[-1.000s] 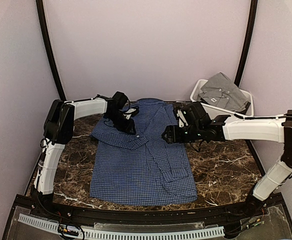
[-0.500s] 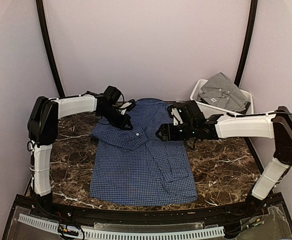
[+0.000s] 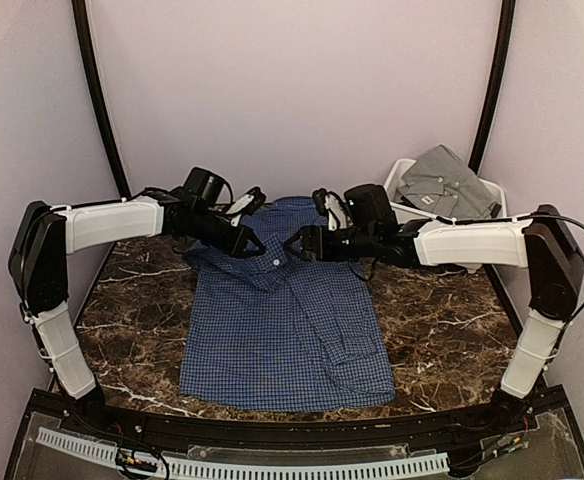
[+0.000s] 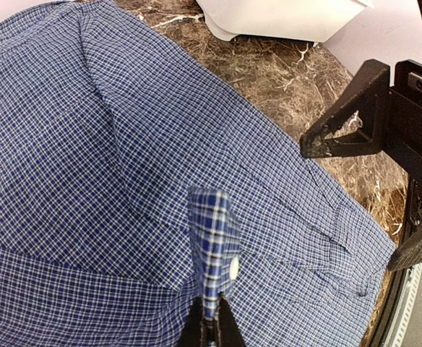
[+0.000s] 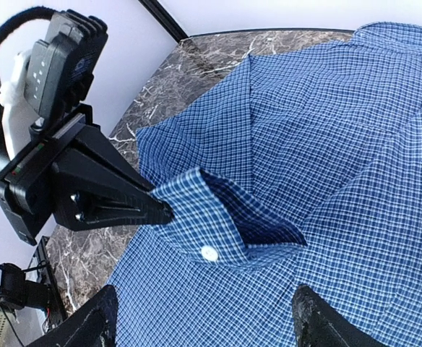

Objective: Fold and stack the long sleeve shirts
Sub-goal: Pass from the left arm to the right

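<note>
Shirt cuff [image 4: 212, 246] pinched in left end effector [image 4: 211, 325].

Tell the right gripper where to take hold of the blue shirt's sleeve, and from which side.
Probably the cuff, at its free end past the white button. The left gripper pinches the other end, so the band stands lifted off the navy shirt. Bring the open right gripper in from the robot's right, one finger under the raised edge.
</note>
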Controlling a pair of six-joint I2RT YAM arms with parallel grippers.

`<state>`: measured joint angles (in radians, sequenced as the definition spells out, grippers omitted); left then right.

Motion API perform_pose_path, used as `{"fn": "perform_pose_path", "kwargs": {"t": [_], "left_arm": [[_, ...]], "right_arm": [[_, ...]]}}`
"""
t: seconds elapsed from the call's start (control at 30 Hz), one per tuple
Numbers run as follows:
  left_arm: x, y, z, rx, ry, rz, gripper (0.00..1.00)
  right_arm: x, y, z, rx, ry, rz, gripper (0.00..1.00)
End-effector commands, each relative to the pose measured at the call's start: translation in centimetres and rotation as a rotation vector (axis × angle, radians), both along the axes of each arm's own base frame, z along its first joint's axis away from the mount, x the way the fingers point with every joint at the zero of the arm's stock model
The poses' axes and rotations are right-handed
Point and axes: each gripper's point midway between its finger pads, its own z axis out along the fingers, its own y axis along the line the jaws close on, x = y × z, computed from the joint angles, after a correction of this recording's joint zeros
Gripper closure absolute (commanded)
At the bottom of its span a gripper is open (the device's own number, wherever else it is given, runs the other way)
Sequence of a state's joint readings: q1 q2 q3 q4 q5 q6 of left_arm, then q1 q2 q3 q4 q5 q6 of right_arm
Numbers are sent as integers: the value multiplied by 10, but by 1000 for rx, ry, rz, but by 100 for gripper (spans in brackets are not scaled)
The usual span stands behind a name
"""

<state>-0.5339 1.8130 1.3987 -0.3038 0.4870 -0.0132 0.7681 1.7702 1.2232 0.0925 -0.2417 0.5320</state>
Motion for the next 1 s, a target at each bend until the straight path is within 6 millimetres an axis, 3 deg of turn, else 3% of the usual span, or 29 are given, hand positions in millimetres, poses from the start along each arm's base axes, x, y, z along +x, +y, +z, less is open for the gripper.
{"fn": "perform_pose_path", "kwargs": {"t": [0.0,0.23,0.5,0.7,0.8,0.97], "left_arm": [[-15,-7,31,-60,-86,-52,100],[-36,-15,35,-79,-89,-136,100],[-42,-16,35,-77,-77,-158,100],[-42,-13,39,-74,-97,-143,100],[-37,-9,42,-42,-143,-102,100],[-25,-6,49,-5,-264,3,100]], "right_arm": [[4,16,22,91,-41,67,20],[7,20,15,42,-142,129,18],[14,30,23,11,-279,196,17],[10,35,23,32,-249,227,19],[11,28,24,24,-205,182,19],[15,-5,42,89,-48,16,18]]}}
